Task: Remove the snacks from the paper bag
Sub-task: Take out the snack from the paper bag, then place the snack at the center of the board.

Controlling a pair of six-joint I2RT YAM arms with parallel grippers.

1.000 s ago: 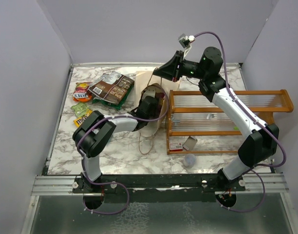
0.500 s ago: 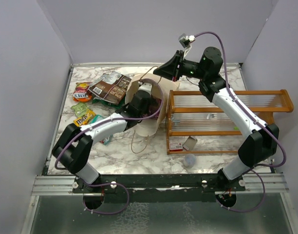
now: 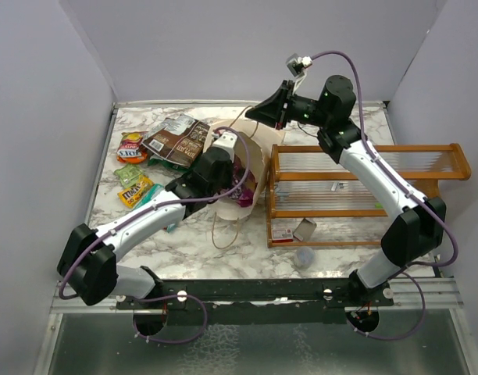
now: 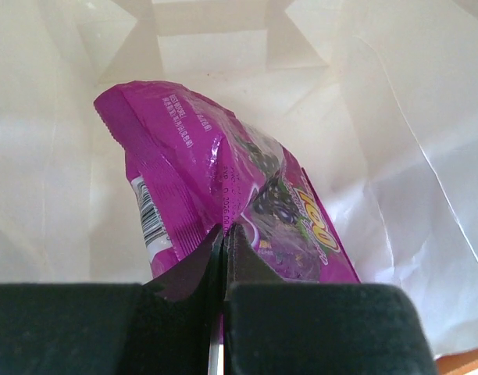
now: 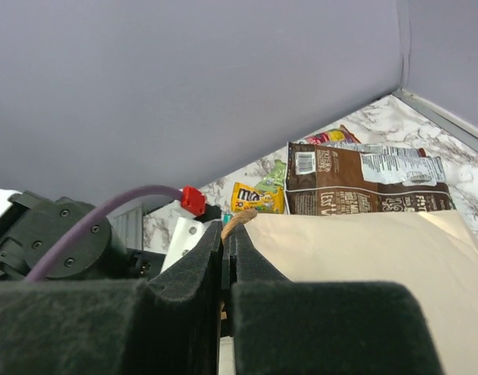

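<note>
Extraction step: left gripper [image 4: 225,234] clamped on glossy purple-magenta snack packet [image 4: 223,172] inside tall beige paper bag [image 4: 395,141]. Right gripper [image 5: 226,230] pinches its string handle [image 5: 237,220]. Next: pull packet clear and set it on marble table [image 3: 192,242].

1. Top view: above and behind both arms, looking down on the table [image 3: 200,242]
2. Left wrist view: behind the left claw [image 4: 225,230], facing close into the paper bag [image 4: 395,156]
3. Right wrist view: behind the right claw [image 5: 226,226], facing over that bag, shared with top view
</note>
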